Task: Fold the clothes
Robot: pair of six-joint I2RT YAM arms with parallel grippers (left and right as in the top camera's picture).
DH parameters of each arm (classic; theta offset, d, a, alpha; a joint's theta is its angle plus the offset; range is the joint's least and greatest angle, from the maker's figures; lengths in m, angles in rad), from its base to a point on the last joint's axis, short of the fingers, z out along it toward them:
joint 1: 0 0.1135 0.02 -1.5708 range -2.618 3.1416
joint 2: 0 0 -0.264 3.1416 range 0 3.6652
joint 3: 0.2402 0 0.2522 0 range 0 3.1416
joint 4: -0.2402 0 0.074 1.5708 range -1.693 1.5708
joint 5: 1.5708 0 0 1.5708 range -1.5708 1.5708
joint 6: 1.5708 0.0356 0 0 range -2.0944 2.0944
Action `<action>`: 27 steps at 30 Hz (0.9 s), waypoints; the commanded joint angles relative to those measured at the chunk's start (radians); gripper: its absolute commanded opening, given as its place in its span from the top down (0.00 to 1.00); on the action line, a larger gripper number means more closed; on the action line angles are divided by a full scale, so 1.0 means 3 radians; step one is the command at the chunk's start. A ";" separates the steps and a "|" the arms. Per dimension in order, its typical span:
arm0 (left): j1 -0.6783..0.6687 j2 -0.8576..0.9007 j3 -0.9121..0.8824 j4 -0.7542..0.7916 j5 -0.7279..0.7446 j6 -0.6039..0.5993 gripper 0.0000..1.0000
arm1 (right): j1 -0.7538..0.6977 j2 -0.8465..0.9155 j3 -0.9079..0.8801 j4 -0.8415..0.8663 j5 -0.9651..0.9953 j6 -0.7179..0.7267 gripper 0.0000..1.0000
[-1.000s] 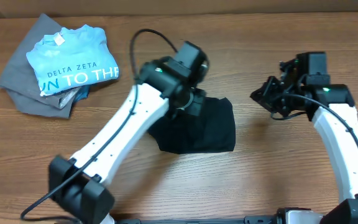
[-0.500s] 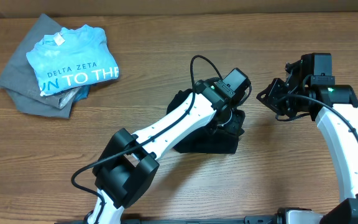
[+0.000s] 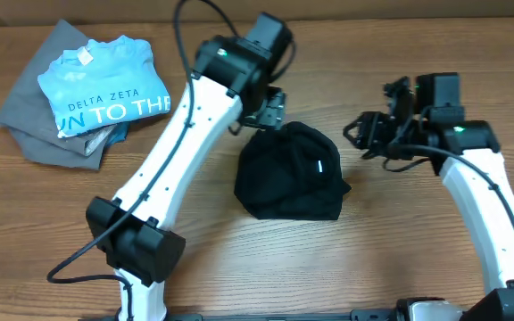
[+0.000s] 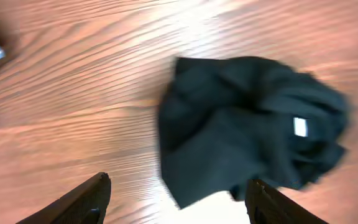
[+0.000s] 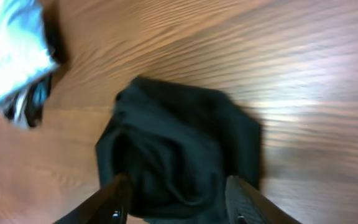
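Note:
The clothes, a black T-shirt [image 3: 288, 174], lie bunched in a rounded heap mid-table, a small white tag [image 3: 319, 167] showing on top. My left gripper [image 3: 270, 105] hovers just beyond the heap's far edge. In the left wrist view it [image 4: 179, 180] stands open with nothing between its fingers, and the black T-shirt [image 4: 247, 124] lies ahead of them. My right gripper [image 3: 361, 135] hangs to the right of the heap, apart from it. Its own view shows it [image 5: 176, 178] open and empty above the black T-shirt [image 5: 179, 149].
A light blue T-shirt [image 3: 105, 85] with white lettering lies folded on a grey garment [image 3: 25, 120] at the far left. The right wrist view catches the light blue T-shirt [image 5: 11, 56] at its top left. Bare wood surrounds the heap.
The left arm has lifted off the black T-shirt and swung back to its far side. Both grippers have opened. The shirt now lies free in a rounder heap with its tag up.

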 commanded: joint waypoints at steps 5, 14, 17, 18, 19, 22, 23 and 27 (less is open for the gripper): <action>0.0609 0.0001 -0.0154 -0.0032 0.0484 0.0451 0.24 | 0.0753 0.0394 0.0046 0.0249 0.0577 -0.0160 0.40; 0.0858 0.0001 -0.0164 -0.0042 0.0570 0.0540 0.23 | 0.1078 0.0865 0.0046 0.0378 0.0671 -0.0177 0.72; 0.0852 0.0001 -0.0164 -0.0038 0.0565 0.0591 0.22 | 0.1067 0.0778 0.0053 0.0266 0.0749 -0.0179 0.96; 0.0852 0.0001 -0.0165 -0.0038 0.0561 0.0590 0.22 | 0.1049 0.0726 0.0053 0.0228 0.0771 -0.0170 0.96; 0.0852 0.0001 -0.0165 -0.0038 0.0559 0.0591 0.22 | 0.1021 0.0647 0.0058 0.0167 0.0795 -0.0170 0.96; 0.0852 0.0001 -0.0165 -0.0034 0.0557 0.0590 0.22 | 0.0937 0.0389 0.0075 -0.0048 0.0882 -0.0173 0.96; 0.0852 0.0001 -0.0165 -0.0034 0.0556 0.0590 0.22 | 0.0907 0.0296 0.0075 -0.0132 0.0918 -0.0173 0.96; 0.0852 0.0001 -0.0165 -0.0023 0.0551 0.0590 0.22 | 0.0781 -0.0022 0.0074 -0.0631 0.1133 -0.0170 0.96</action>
